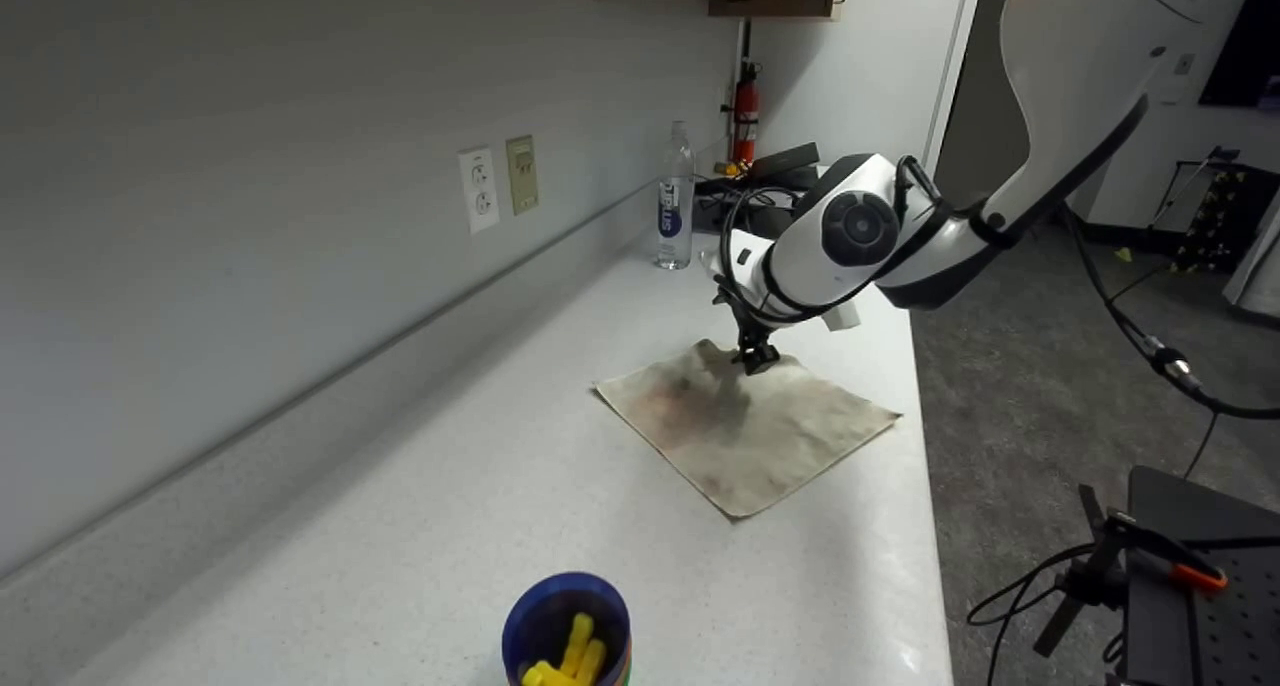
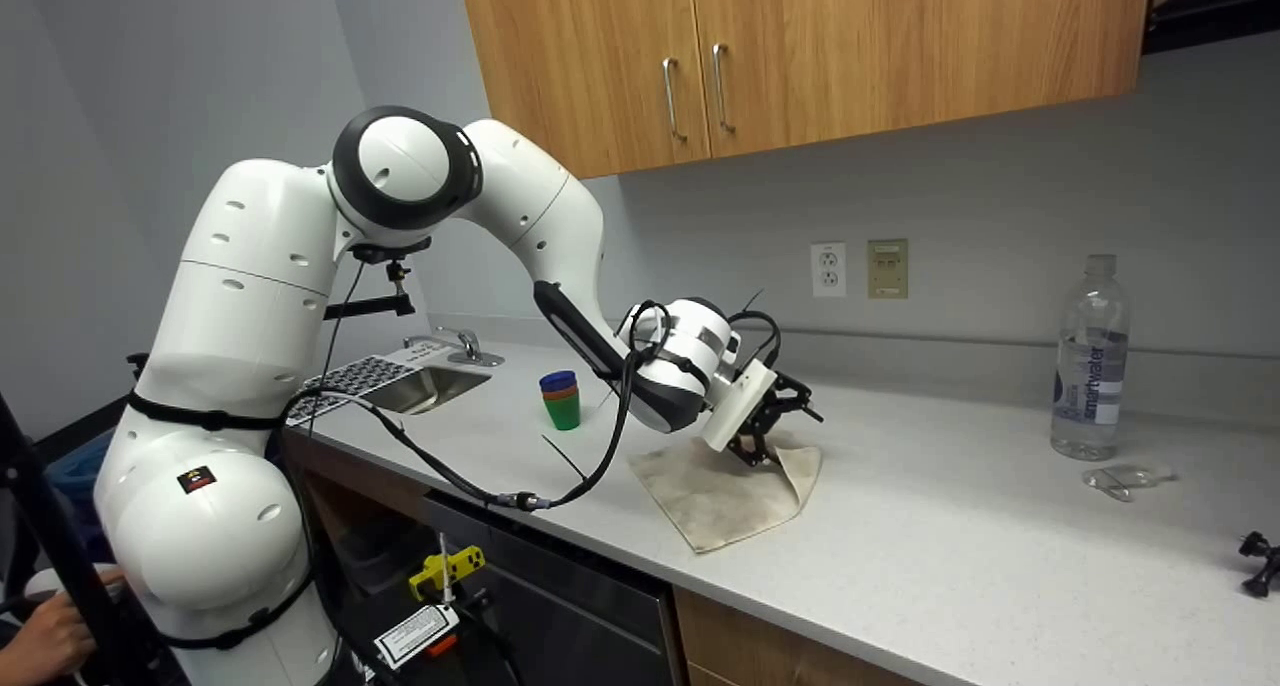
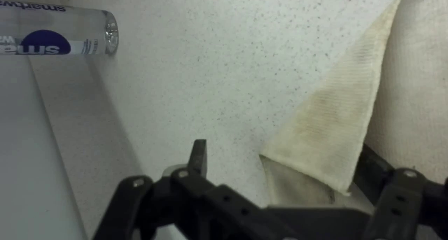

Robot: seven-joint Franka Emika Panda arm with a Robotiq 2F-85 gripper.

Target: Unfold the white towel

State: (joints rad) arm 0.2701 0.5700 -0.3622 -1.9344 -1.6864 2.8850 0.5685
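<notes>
Off-white, the towel (image 2: pixel 728 501) lies on the table (image 2: pixel 950 566), its flap (image 3: pixel 334 122) folded over at 3 o'clock in the wrist view; the jaws stand apart. Opening that flap seems in hand; next, it wants sweeping towards 10 o'clock.

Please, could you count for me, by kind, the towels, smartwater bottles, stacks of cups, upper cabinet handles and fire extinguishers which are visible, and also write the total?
Towel: 1
Smartwater bottle: 1
Stack of cups: 1
Upper cabinet handles: 2
Fire extinguisher: 1
Total: 6
</notes>
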